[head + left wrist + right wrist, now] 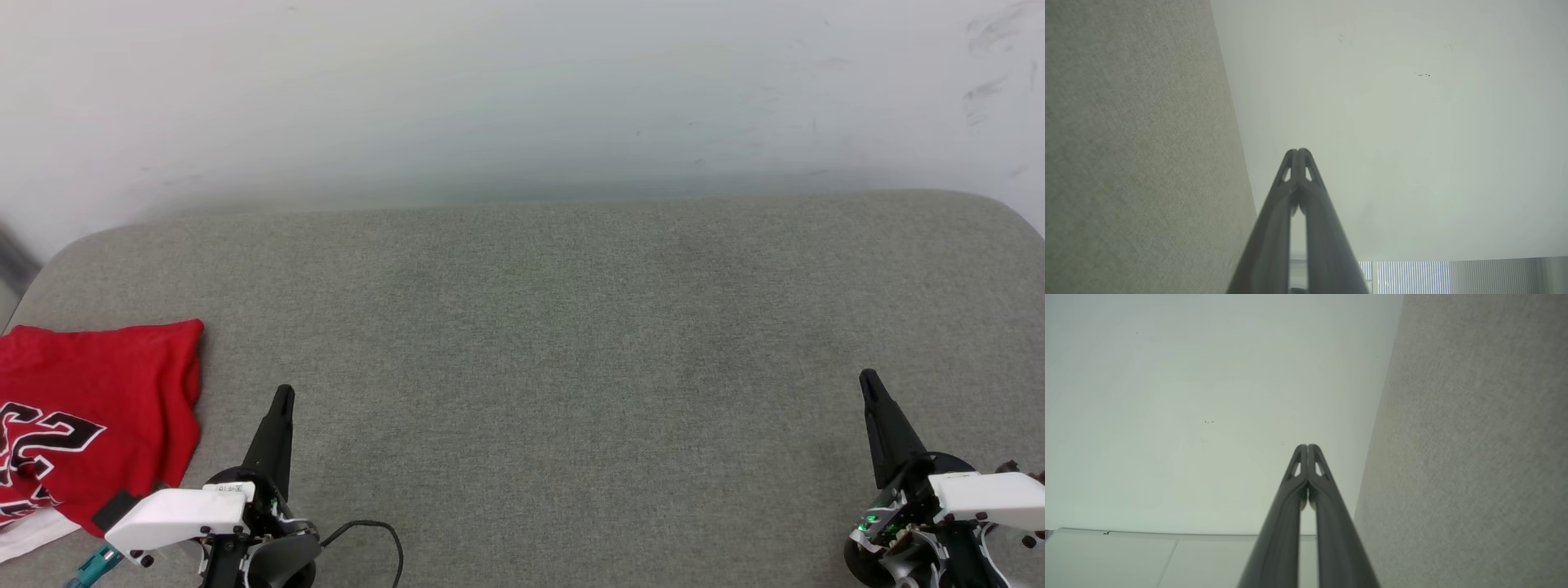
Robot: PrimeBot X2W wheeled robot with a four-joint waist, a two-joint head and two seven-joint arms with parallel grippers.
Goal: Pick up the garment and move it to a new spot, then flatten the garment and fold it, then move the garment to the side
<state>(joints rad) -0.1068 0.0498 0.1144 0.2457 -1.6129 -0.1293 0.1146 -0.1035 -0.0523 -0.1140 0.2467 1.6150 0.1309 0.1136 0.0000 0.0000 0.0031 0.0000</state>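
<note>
Garment (90, 408) lies at far left of grey cushion (522, 327) in head view, "23" up; I see left gripper (283, 396) near it, right gripper (869, 384) well apart. Left wrist: fingers (1274, 232) pressed together. Right wrist: fingers (1284, 531) likewise

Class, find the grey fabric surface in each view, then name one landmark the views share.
Head view: the grey fabric surface spans the lower two thirds of the picture.
Left wrist view: the surface runs down the left side, beside the shut left gripper.
Right wrist view: the surface runs down the right side, beside the shut right gripper.
Shared landmark: the pale wall bordering the surface.
</note>
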